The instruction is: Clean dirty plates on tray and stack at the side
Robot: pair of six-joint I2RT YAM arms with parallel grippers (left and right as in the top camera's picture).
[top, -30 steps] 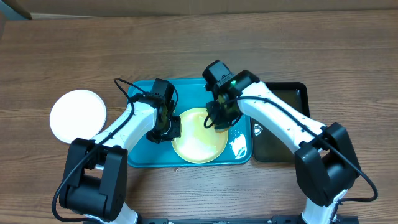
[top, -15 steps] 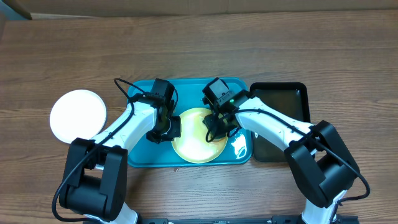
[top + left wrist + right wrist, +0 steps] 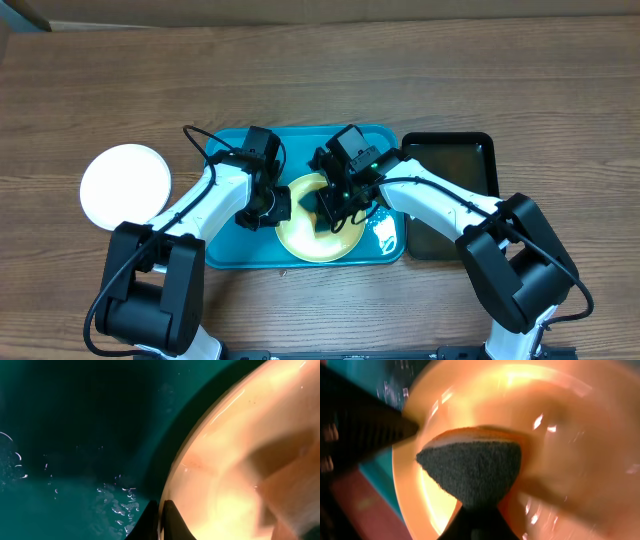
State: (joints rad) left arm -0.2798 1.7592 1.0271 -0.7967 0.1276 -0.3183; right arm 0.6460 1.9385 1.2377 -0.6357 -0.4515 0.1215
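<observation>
1 s on, right gripper (image 3: 332,208), clamped on sponge (image 3: 470,467), has swept left across lime plate (image 3: 312,243); left gripper (image 3: 270,208) pinches rim. Scrub underway, stacking approx. next.

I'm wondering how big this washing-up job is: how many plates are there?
2. One white plate lies on the table at the left; one lime-green plate lies in the teal tray at the centre. The white one may be a stack hiding others.
</observation>
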